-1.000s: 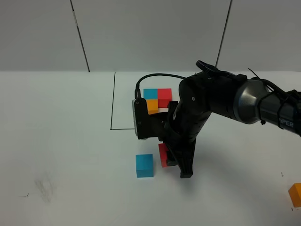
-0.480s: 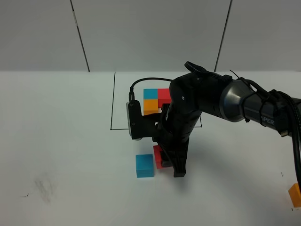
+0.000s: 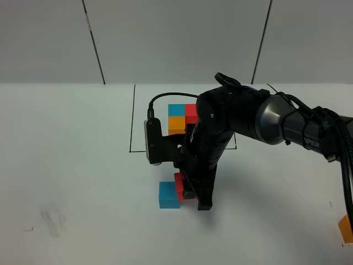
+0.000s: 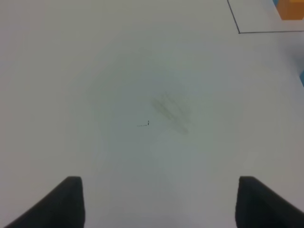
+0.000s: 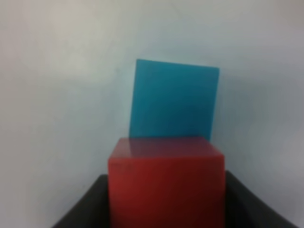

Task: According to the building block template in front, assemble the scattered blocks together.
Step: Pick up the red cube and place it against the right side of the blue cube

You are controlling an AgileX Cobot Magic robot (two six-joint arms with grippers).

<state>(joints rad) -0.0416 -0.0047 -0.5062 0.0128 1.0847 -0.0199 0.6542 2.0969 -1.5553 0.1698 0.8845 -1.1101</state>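
The template (image 3: 181, 118) of cyan-blue, red and orange cubes sits inside a black drawn rectangle at the back of the table, partly hidden by my right arm. My right gripper (image 3: 190, 192) is shut on the loose red cube (image 3: 179, 187) and holds it raised over the right edge of the loose cyan-blue cube (image 3: 167, 195). In the right wrist view the red cube (image 5: 166, 183) sits between the fingers, partly hiding the cyan-blue cube (image 5: 174, 99). The loose orange cube (image 3: 347, 229) lies at the far right edge. My left gripper (image 4: 156, 202) is open and empty over bare table.
The white table (image 3: 66, 165) has a grey smudge (image 3: 52, 218) at the front left, also in the left wrist view (image 4: 168, 111). A corner of the black frame (image 4: 238, 31) shows in the left wrist view. A grey panelled wall stands behind.
My right gripper has carried the red cube leftward until it is over the right edge of the cyan-blue cube. The orange cube has not moved.
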